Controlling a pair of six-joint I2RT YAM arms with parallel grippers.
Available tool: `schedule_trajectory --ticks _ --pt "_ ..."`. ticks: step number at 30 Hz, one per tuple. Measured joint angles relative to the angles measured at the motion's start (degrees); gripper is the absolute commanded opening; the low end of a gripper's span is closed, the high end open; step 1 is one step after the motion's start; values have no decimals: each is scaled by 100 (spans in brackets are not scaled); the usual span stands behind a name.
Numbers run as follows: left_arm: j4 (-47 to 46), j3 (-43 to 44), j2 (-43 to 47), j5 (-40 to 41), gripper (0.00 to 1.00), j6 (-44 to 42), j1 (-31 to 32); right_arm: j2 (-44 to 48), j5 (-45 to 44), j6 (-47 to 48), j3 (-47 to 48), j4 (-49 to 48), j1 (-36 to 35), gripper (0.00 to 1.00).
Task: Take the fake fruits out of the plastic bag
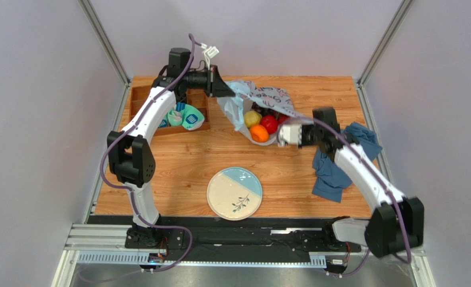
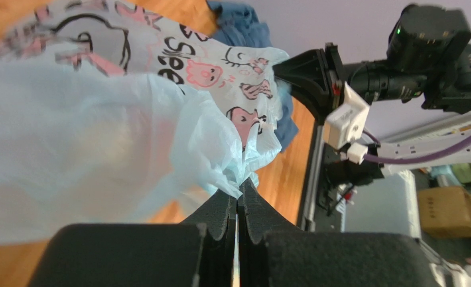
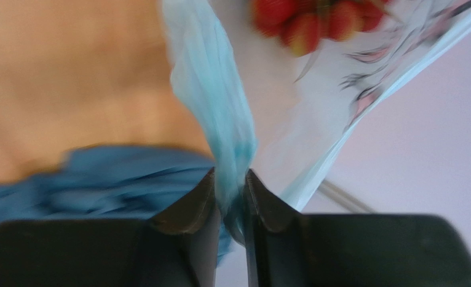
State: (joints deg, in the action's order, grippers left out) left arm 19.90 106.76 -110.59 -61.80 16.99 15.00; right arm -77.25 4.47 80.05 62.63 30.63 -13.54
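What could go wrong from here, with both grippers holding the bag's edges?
1. The left gripper and right gripper each pinch only a thin fold of the plastic bag. Pulling apart could tear it or slip a fold free.
2. The orange and red apple sit at the open mouth. Tipping may send them rolling loose across the table.

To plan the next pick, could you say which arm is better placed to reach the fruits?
Probably right: the right gripper pinches the plastic bag beside the orange; the left gripper holds its far edge.
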Motion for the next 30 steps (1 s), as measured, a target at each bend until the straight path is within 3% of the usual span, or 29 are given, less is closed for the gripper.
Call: schedule_trajectory --ticks 1,5,9,10,15,18,24,30 --pt "55 -328 151 -37 0 -61 15 487 4 162 -643 105 -57 51" --pt "208 -1244 431 -138 0 -179 140 1626 -72 654 -2409 662 -83 67" --pt "356 -1729 442 -153 0 -170 310 1764 -151 621 -2437 1259 -55 72" --pt "365 -1751 442 -151 0 -155 323 1709 -131 490 -2177 1447 -48 82" --pt "33 -1735 444 -133 0 254 295 1040 435 -417 402 2382 -205 82" --pt "-168 -1681 442 -146 0 531 289 857 894 -1106 1508 2481 -684 75" --pt "-350 -1478 442 -186 0 870 284 595 1270 -2020 1012 2365 -1668 65" --pt "-350 -1475 442 -181 0 1005 284 -601 1296 -2542 691 1834 -1751 63"
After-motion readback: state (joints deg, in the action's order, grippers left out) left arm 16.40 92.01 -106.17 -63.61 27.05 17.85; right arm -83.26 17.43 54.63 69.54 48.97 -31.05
